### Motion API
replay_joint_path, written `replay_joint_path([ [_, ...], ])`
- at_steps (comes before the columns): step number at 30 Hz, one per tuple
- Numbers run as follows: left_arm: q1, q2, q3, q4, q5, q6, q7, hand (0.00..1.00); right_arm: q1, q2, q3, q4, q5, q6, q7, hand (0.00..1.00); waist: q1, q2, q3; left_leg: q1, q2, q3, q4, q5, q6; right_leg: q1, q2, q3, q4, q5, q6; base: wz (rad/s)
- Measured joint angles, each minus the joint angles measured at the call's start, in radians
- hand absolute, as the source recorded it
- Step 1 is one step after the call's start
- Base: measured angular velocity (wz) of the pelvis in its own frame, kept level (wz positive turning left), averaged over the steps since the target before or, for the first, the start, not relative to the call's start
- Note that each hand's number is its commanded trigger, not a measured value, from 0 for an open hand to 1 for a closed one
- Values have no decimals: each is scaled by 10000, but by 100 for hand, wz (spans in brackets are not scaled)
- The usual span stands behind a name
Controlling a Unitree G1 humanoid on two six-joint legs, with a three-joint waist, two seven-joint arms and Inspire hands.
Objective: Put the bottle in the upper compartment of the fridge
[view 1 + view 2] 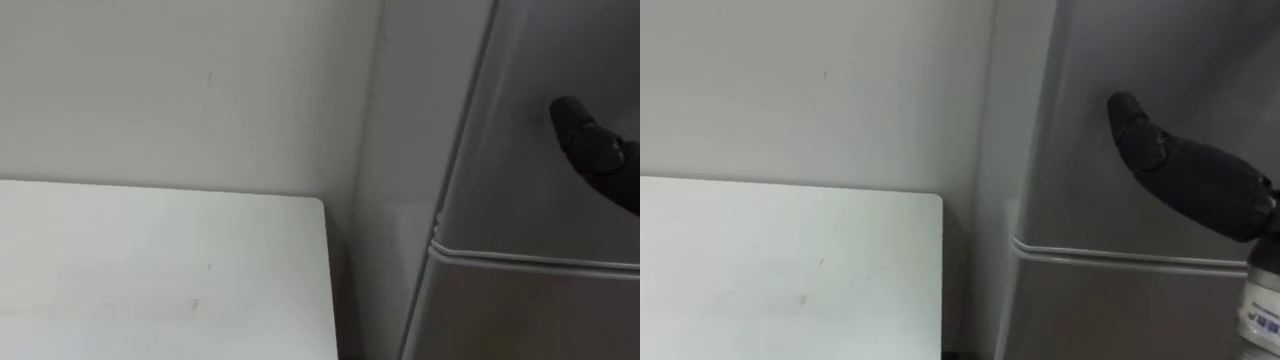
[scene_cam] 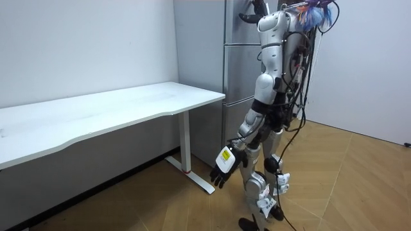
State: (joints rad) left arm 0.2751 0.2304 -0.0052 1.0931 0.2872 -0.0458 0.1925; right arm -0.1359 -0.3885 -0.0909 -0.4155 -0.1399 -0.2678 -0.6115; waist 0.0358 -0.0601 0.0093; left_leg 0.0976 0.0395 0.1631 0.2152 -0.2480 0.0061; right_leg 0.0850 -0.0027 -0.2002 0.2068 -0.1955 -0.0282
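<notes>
This looks like a bare test room furnished as a sparse home corner. A tall silver fridge [image 2: 239, 70] with three doors stands directly before the raised right hand [image 1: 1170, 160]. A long white table [image 2: 96, 119] stands lower, to that hand's left, along plain white walls [image 2: 77, 45]. A wood-plank floor [image 2: 359, 186] spreads beneath the hanging left hand [image 2: 225, 170]. These few furnishings suggest a staged space.

Fridge [image 2: 239, 70]: grey, tall, upright; upper door [image 1: 1200, 60] was shut.
Right arm [image 1: 1262, 305]: pale, labelled, partly seen at the right eye view's lower right edge.
</notes>
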Motion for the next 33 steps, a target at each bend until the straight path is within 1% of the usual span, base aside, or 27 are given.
replay_joint_path([
  [3,-60,30,14,-137,121,276,-11,0,-107,-32,80,243,-27,61,-75,0,45,-32,-29,7,-52,-27,-113,32,-35,7,-61,-36,-17,0,0,2],
  [5,-154,29,11,-142,320,441,-18,0,-261,-38,215,505,-222,86,-169,0,29,-84,-31,6,-80,-28,-112,43,-42,0,-62,-47,-18,0,-1,-2],
  [6,-227,30,17,-144,386,504,-18,0,-320,-38,273,673,-353,134,-260,0,19,-121,-41,5,-90,-32,-120,52,-41,2,-58,-68,-33,1,-1,0],
  [9,-288,33,36,-279,443,578,-19,0,-372,-38,267,1037,-664,71,-387,0,2,-201,-77,22,-119,-42,-118,71,-16,11,-43,-64,-22,5,6,0],
  [13,-301,44,52,-595,616,745,-90,0,-441,-38,250,1363,-670,67,-424,0,2,-318,-50,26,-131,-32,-81,83,0,29,-56,-53,-22,38,22,-1],
  [14,-300,35,15,-777,613,827,-96,0,-611,-39,275,1694,-587,-13,-433,0,-10,-346,-42,28,-134,-50,-63,87,8,32,-68,-50,-23,61,24,-4],
  [19,-260,5,18,-1287,634,1064,-163,0,-1069,-39,312,2607,-676,-36,-334,0,86,-340,-29,23,-163,-106,-5,129,78,20,-101,-35,-40,152,49,-2],
  [21,-212,19,39,-1310,735,1272,-294,0,-1218,-41,290,2993,-755,-12,-278,0,219,-333,-26,15,-172,-119,54,139,97,10,-100,8,-39,183,98,-6],
  [23,-160,9,38,-1322,734,1391,-339,0,-1318,-42,286,3259,-821,-2,-278,0,293,-337,-24,14,-182,-134,66,161,124,13,-109,12,-37,207,138,0],
  [25,19,4,36,-1480,734,1618,-491,0,-1420,-43,287,3426,-858,83,-263,0,310,-340,-22,-2,-185,-178,72,202,148,-16,-130,-15,-46,230,174,4],
  [26,141,-5,32,-1602,732,1722,-563,0,-1507,-62,283,3643,-945,81,-269,0,301,-342,-21,-9,-192,-297,81,216,154,-19,-149,-46,-46,240,190,11],
  [29,244,14,42,-1867,746,1777,-760,0,-1634,-140,283,4020,-1084,82,-268,0,316,-339,-22,-91,-205,-378,174,244,147,-31,-158,-55,-45,280,225,10],
  [33,233,12,42,-2115,776,1724,-792,0,-1654,-295,282,4234,-1125,137,-267,0,465,-331,-28,-165,-208,-399,227,295,161,-53,-157,-57,-54,370,219,1],
])
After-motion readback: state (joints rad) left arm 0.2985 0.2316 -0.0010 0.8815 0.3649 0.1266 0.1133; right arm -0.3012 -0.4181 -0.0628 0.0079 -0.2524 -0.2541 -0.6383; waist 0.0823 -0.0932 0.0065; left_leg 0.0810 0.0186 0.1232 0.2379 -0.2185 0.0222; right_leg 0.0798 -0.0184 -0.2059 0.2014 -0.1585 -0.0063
